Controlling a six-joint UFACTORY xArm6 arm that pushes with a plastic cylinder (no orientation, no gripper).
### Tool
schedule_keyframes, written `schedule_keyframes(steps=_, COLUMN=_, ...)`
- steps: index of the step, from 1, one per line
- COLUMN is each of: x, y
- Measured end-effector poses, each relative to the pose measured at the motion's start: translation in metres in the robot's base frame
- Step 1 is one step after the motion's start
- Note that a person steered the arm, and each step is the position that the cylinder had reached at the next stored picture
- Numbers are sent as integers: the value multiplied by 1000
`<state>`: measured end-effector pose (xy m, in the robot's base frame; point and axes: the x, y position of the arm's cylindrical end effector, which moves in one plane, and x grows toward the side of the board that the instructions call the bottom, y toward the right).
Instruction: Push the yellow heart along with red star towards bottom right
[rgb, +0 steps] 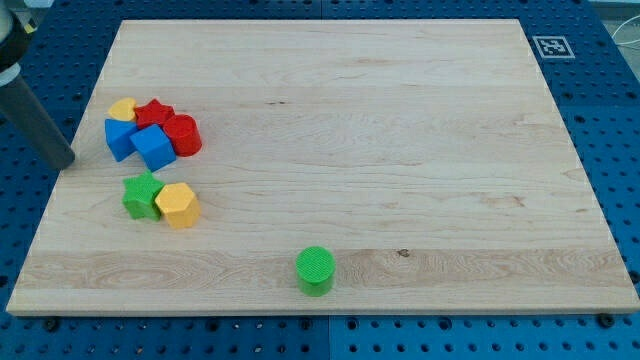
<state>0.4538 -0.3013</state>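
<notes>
The yellow heart (123, 109) lies at the view's upper left of the board, touching the red star (153, 112) on its right. They sit in a cluster with a blue block (119, 139), a blue cube (154, 146) and a red cylinder (183, 134). My tip (66, 160) is at the board's left edge, left of and slightly below the cluster, apart from the blue block. The rod rises up and to the left out of view.
A green star (141, 194) touches a yellow hexagon block (178, 205) below the cluster. A green cylinder (316, 270) stands near the bottom edge, centre. The wooden board (400, 150) lies on a blue pegboard; a marker tag (551, 46) is at the top right.
</notes>
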Motion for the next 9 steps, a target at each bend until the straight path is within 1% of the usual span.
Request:
schedule_keyframes(steps=2, x=-2, y=65)
schedule_keyframes(steps=3, x=-3, y=54)
schedule_keyframes(steps=4, x=-20, y=14)
schedule_keyframes(steps=5, x=-52, y=7)
schedule_keyframes(steps=6, x=-65, y=37)
schedule_keyframes(steps=9, x=-64, y=126)
